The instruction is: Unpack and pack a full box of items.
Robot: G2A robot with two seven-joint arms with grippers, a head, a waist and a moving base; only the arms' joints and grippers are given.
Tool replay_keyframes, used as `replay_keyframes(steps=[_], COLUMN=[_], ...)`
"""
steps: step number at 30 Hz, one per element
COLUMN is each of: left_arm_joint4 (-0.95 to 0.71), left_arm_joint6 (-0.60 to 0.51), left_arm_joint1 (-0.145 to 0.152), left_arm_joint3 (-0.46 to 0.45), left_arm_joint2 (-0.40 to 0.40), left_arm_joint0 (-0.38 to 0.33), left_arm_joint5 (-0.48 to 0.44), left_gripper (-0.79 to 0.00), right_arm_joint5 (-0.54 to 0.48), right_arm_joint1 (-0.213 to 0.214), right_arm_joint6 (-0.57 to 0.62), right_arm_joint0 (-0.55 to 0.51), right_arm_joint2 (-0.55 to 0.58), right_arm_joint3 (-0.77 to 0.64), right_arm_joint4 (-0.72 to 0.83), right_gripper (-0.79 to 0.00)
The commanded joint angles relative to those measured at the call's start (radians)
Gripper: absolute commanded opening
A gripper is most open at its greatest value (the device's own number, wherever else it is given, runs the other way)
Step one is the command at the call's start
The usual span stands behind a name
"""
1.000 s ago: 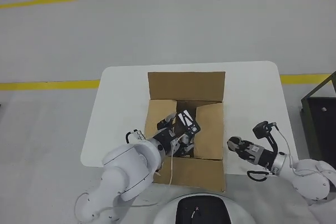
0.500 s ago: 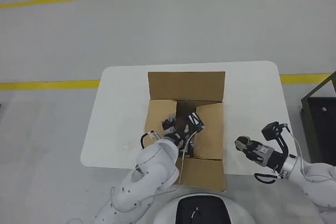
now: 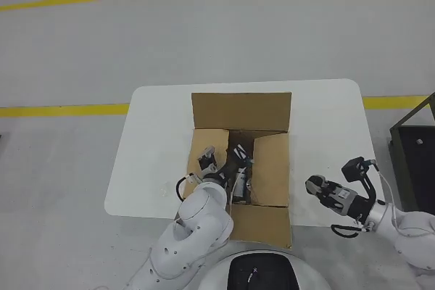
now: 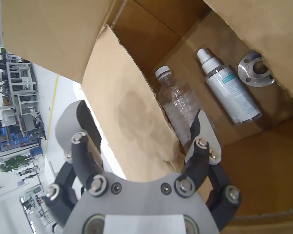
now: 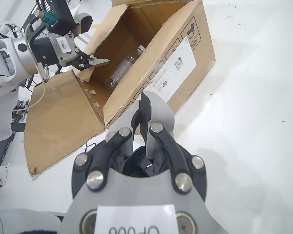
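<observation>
Top view: you have the cardboard box standing open in the middle of the white table, its front and back flaps folded outward and its left and right flaps leaning in over the opening. Your left gripper sits at the box's left flap, at the edge of the opening. Your right gripper is over the bare table, just beside the box's right flap and not touching it.

Left wrist view: your left gripper is spread wide and holds nothing. It straddles the left flap, with one finger outside the cardboard and the other inside the box. Three things lie flat on the box floor. A clear bottle with a white cap lies against the wall under that flap, and the inner fingertip is just above its lower end. A white spray bottle lies beside it, apart. A round metal flange lies just past the spray bottle, partly tucked under the opposite flap.

Right wrist view: your right gripper has its fingers pressed together with nothing between them, above the table near the box's labelled side. Across the opening you can see the left gripper spread over the flap edge and the clear bottle on the floor inside.
</observation>
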Motion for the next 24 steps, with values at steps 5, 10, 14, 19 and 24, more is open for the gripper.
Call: replay_keyframes(steps=[5,10,14,19,24], left_arm_joint4=[-0.011,-0.098,-0.155,-0.252,-0.290], left_arm_joint6=[-0.002,-0.016,-0.056,-0.096,-0.099], left_arm_joint1=[-0.010,-0.021,-0.028,-0.037,-0.043], left_arm_joint3=[-0.002,-0.018,-0.053,-0.087,-0.090], left_arm_joint2=[-0.024,-0.066,-0.109,-0.168,-0.192], left_arm_joint0=[0.015,0.027,0.026,0.019,0.003], left_arm_joint5=[0.017,0.060,0.097,0.149,0.148], left_gripper=[-0.785,-0.785,-0.785,-0.785,-0.400], right_arm_joint5=[0.028,0.031,0.009,0.011,0.017], right_arm_joint1=[-0.004,-0.009,-0.013,-0.017,-0.021], right_arm_joint6=[-0.033,0.009,0.091,0.172,0.237], right_arm_joint0=[0.025,0.096,0.164,0.222,0.270], right_arm_joint2=[0.014,-0.025,-0.080,-0.129,-0.171], right_arm_joint3=[-0.015,-0.005,0.028,0.074,0.118], right_arm_joint4=[0.025,0.063,0.109,0.154,0.168], right_gripper=[-0.785,-0.785,-0.785,-0.785,-0.785])
